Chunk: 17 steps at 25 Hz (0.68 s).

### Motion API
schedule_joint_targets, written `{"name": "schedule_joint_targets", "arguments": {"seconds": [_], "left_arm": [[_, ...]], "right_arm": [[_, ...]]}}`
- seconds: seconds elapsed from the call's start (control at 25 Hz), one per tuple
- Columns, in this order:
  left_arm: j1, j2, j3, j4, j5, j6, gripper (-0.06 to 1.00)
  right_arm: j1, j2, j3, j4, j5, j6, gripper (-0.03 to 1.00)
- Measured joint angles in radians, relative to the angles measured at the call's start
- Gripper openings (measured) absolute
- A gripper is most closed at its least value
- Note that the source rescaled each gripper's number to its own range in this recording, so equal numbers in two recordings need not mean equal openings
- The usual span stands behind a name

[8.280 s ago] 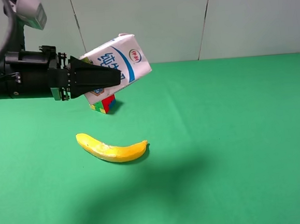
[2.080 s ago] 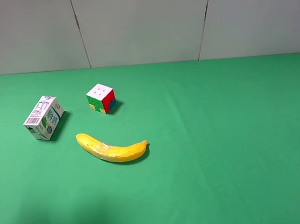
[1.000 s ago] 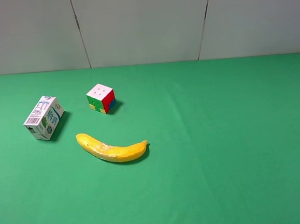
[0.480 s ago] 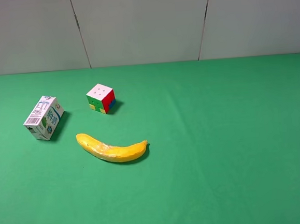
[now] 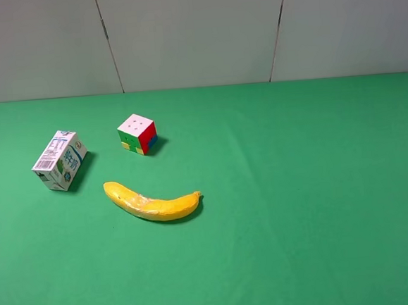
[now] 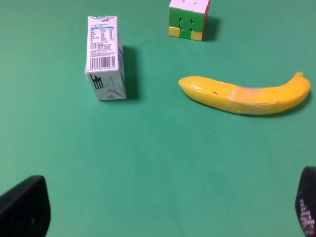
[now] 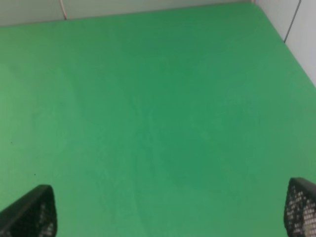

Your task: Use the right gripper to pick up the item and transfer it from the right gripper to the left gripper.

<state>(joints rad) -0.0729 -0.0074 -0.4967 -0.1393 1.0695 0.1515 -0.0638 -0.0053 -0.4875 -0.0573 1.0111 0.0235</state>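
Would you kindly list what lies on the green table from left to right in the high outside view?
Milk carton → puzzle cube → banana. The cube and banana overlap a little in span, but by their middles the cube comes first.

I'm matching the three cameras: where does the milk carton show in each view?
Exterior high: milk carton lies on its side at the left, left of the puzzle cube.
Left wrist: milk carton at upper left, barcode up.
Right wrist: not in it, only green cloth.
Shared landmark: the banana.
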Motion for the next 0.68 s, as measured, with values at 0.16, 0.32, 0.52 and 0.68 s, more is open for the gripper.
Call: {"name": "schedule_joint_targets", "arguments": {"seconds": [0.16,0.32,0.52,0.68], "left_arm": [[0.0,0.0,0.0,0.0,-0.002,0.0,1.0],[0.0,0.0,0.0,0.0,-0.003,0.0,1.0],[0.0,0.0,0.0,0.0,-0.005,0.0,1.0],[0.0,0.0,0.0,0.0,-0.005,0.0,1.0]], "right_arm": [[0.0,0.0,0.0,0.0,0.0,0.0,1.0],[0.0,0.0,0.0,0.0,0.0,0.0,1.0],[0.0,0.0,0.0,0.0,-0.001,0.0,1.0],[0.0,0.0,0.0,0.0,-0.001,0.0,1.0]]}}
